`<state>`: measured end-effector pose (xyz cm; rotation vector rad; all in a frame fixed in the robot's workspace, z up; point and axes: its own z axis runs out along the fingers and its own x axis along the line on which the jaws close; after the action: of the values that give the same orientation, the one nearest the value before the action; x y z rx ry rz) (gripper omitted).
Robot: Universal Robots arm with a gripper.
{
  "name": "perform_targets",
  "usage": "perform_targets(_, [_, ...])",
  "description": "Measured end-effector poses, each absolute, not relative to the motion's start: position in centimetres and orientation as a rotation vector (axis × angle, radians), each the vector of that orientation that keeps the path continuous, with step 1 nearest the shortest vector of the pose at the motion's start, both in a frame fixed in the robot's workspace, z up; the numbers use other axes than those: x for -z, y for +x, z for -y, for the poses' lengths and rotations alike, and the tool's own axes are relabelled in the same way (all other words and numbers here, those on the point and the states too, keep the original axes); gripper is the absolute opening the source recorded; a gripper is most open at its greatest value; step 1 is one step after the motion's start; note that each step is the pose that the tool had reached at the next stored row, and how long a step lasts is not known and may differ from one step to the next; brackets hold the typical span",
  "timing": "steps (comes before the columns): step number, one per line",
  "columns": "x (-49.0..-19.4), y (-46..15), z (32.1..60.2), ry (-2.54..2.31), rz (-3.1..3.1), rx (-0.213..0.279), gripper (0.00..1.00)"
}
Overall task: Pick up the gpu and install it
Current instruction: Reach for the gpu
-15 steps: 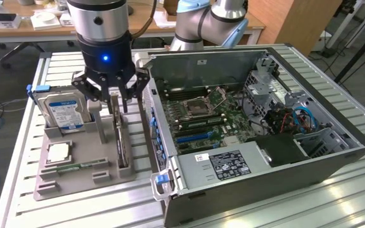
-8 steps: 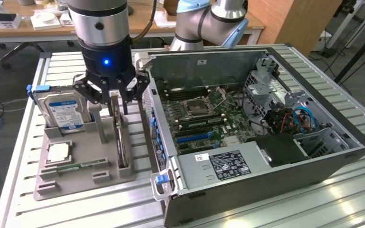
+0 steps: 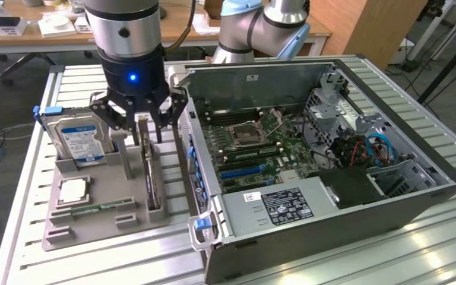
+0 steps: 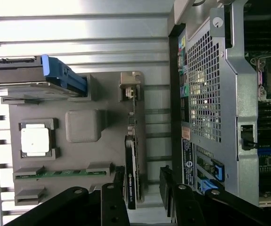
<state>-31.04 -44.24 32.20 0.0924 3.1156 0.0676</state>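
Note:
The gpu [image 3: 152,178] stands on its long edge in a slot of the grey holder tray [image 3: 93,228], beside the open computer case [image 3: 315,160]. My gripper [image 3: 142,126] hangs straight above the card's far end, open, with one finger on each side of it. In the wrist view the gpu [image 4: 131,172] shows edge-on as a thin dark strip, its pale bracket end [image 4: 130,89] farther off. The gripper [image 4: 142,184] straddles it there too, with a gap between each finger and the card. Nothing is held.
A silver hard drive [image 3: 78,139] with a blue label stands in the tray at the exterior view's left. A processor [image 3: 72,191] and a green memory stick [image 3: 93,209] lie in front of it. The case wall [image 4: 210,94] is close beside the card.

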Motion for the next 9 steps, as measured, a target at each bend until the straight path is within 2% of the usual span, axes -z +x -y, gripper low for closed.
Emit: perform_targets(9, [-30.8, -31.0, 44.2, 0.092, -3.116, -0.072, 0.43])
